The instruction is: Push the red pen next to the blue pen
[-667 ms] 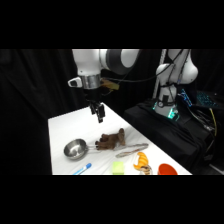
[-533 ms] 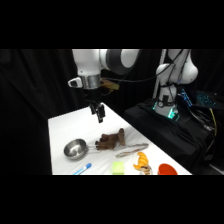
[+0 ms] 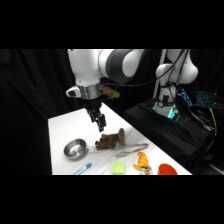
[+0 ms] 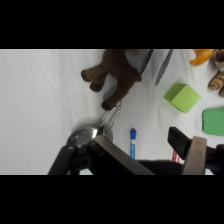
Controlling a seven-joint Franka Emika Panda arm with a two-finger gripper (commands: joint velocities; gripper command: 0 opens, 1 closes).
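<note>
Jaws open wide, holding nothing, above the table. Slim blue pen [image 4: 133, 143] lies beside the steel bowl [image 3: 74, 148].

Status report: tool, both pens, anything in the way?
Tool open, above table, holding nothing. Blue pen on table beside bowl. Red pen mostly hidden behind finger. Brown plush toy nearby.

The bowl [image 3: 75, 148] is shiny metal (mirror-bright), the brown toy [image 3: 111, 140] soft matt plush.
</note>
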